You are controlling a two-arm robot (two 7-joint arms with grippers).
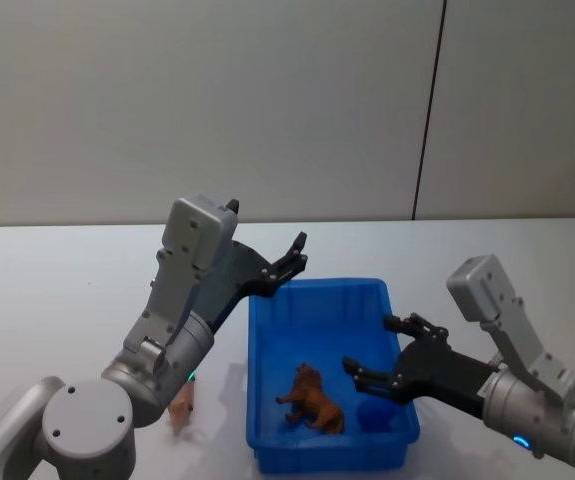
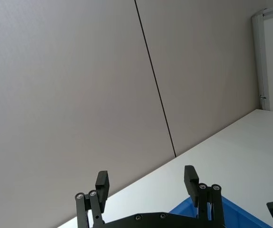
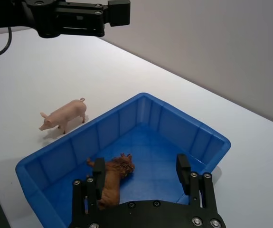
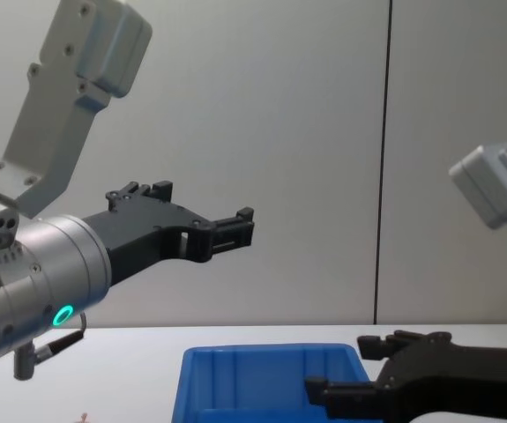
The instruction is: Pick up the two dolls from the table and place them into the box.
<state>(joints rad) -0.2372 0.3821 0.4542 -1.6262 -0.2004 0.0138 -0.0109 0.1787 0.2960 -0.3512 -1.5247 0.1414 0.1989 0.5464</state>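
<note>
The white table (image 1: 67,280) lies bare and wide around the blue box and the pink pig doll. The blue box (image 1: 327,284) sits directly beneath the right gripper (image 1: 372,345) and below the left gripper (image 1: 289,262), its rim unobstructed. The left arm is raised, angled up toward the wall, its gripper high over the box's far left corner with fingers spread and empty. The right gripper hovers low over the box's interior, fingers spread, empty. A brown lion doll (image 1: 312,400) lies on the box floor just beside the right gripper. A pink pig doll (image 3: 64,115) stands on the table outside the box's left wall, well below the left gripper.
</note>
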